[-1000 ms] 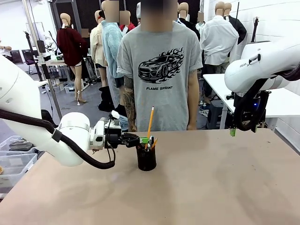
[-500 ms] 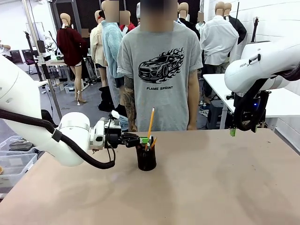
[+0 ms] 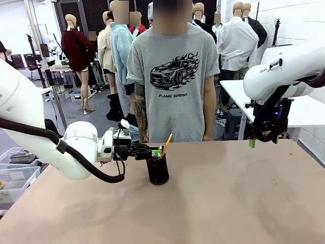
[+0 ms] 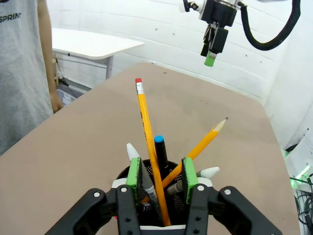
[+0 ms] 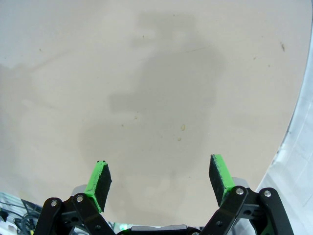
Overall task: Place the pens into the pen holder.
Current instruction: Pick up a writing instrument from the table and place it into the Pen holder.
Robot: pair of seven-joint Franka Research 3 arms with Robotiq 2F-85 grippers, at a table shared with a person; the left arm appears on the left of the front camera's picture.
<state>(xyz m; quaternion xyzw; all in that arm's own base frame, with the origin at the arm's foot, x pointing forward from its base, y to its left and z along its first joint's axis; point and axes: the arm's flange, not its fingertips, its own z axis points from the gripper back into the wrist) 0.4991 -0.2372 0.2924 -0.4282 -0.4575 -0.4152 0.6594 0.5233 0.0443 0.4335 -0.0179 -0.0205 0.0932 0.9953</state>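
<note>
The pen holder, a small black mesh cylinder, is seen in the front view standing on the tan matte worktop, just in front of the person in a grey printed T-shirt at the far edge. In that view only an orange pencil tip is made out above the holder's rim, while the left wrist view looks down into the holder and its contents are told apart: a long yellow pencil with a red eraser end leaning up and away, a shorter orange pencil with its sharpened point slanted to the side, a dark pen with a blue cap, and two pale rounded pen ends at the rim. The left claw is held level beside the holder's mouth, its green pads parted to either side of the yellow pencil; whether a pad touches the pencil cannot be told, and the pencil rests in the holder. The right claw is seen in the front view hanging well to the right of the holder, above the worktop's far edge. In the right wrist view the right claw's fingers are spread wide apart with nothing between them, above bare, faintly speckled board.
</note>
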